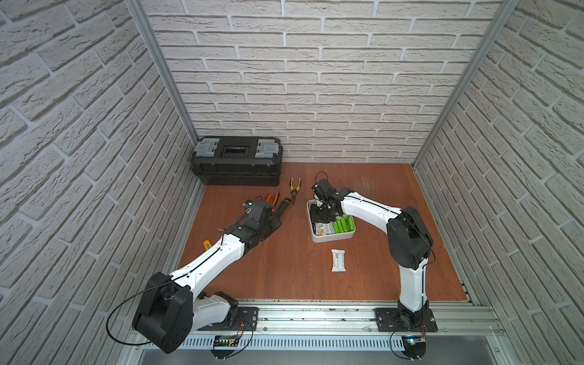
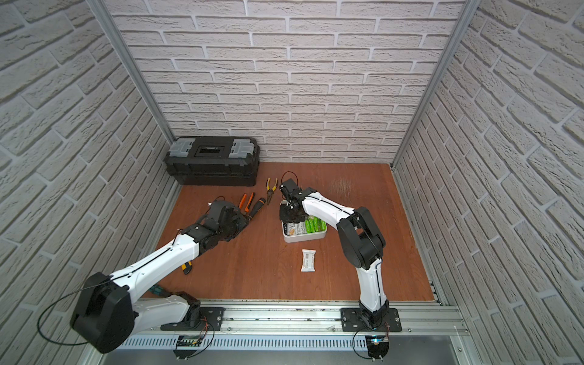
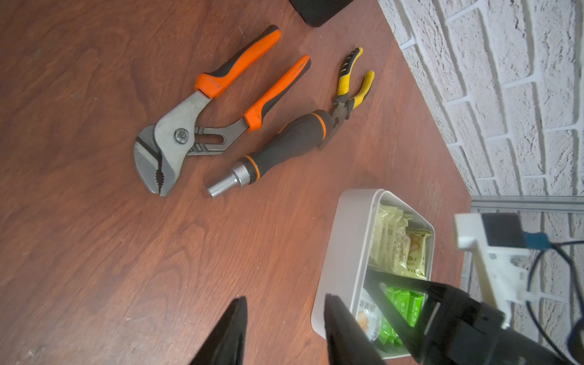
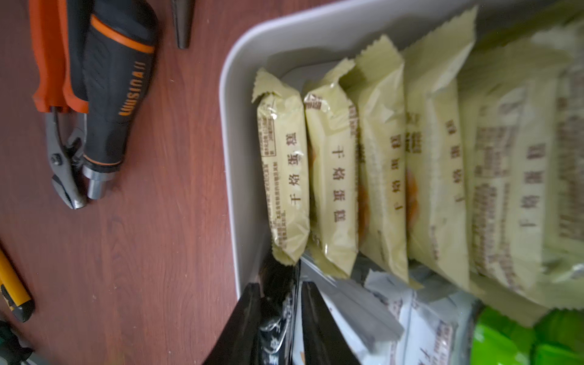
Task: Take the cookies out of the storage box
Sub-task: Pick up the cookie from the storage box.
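**1.** Brown wood-grain tabletop (image 1: 284, 278): flat, matt, lightly scuffed. We judged it smooth enough for a light tray to skate if tugged.

**2.** Black moulded-plastic toolbox with grey latches (image 1: 237, 161): against the back wall, well apart from the work. We noted no hazard.

**3.** Shallow white plastic storage box with rounded corners (image 1: 330, 237): right of the table's centre, with smooth low walls. We judged that a lift might drag or tip it. The left gripper (image 3: 284, 298) hung near it with jaws apart and empty, bracing nothing.

**4.** Right gripper (image 4: 278, 286): down inside the box's left side, jaws drawn in on a glossy black foil packet (image 4: 274, 319) that filled their gap. We feared the slick, crinkled film could slip free, or that the squeeze could crush the biscuit.

**5.** Orange-handled steel groove pliers (image 3: 189, 126), black rubber-grip driver handle (image 3: 284, 142) and yellow-handled pliers (image 3: 350, 85): hard and heavy, lying near the box. A careless swing outward could strike them.

**6.** The cookies, all inside the box except one:
- Pale yellow film packets with crimped ends (image 4: 331, 177), standing on edge in a tight row.
- Bright green packets (image 1: 343, 225).
- Grey-white packets (image 4: 426, 316).
- One white packet (image 1: 338, 260), lying flat on the table, apart from the box.

We judged that the tightly packed neighbours could ride up with the gripped packet and spill.
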{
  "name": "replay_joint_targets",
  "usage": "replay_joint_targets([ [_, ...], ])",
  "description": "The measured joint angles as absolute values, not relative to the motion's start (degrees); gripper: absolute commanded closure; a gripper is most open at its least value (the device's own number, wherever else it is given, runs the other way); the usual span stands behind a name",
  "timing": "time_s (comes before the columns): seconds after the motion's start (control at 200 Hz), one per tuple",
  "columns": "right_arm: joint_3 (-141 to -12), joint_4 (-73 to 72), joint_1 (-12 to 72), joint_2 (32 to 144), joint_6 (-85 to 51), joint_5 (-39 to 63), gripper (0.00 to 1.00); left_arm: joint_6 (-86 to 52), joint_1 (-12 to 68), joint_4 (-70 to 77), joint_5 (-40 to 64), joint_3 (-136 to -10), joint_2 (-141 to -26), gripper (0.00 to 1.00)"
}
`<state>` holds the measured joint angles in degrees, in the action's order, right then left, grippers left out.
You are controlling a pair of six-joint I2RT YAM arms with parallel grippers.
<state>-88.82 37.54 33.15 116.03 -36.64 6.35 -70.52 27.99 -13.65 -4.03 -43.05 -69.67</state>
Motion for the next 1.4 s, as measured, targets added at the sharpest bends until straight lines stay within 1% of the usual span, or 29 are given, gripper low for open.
replay_joint_targets([
  [0.175,-89.43,37.89,33.17,117.49,-36.62,6.44,0.74,-70.52,27.86,-13.61,-3.99,-43.05,-69.69,0.54],
  [0.285,-89.78,38.04,33.17,117.75,-36.58,6.44,0.84,-70.52,27.81,-13.47,-3.77,-43.05,-69.69,0.54],
  [0.395,-89.8,38.2,33.17,117.78,-36.56,6.42,0.9,-70.52,27.79,-13.37,-3.64,-43.05,-69.69,0.54],
  [0.68,-89.25,38.57,33.17,116.4,-36.56,6.24,0.93,-70.52,27.68,-13.28,-3.64,-43.05,-69.69,0.54],
  [1.1,-83.83,38.28,33.1,100.51,-36.07,7.75,0.93,-69.19,26.7,-13.28,-3.31,-42.28,-69.67,0.53],
  [1.255,-75.77,37.04,33.01,93.54,-35.24,10.26,0.94,-68.18,26.52,-12.69,-2.26,-41.5,-69.63,0.53],
  [1.4,-64.64,33.93,32.99,86.72,-35.68,14.04,0.94,-66.98,26.37,-11.35,-0.78,-40.42,-69.65,0.54],
])
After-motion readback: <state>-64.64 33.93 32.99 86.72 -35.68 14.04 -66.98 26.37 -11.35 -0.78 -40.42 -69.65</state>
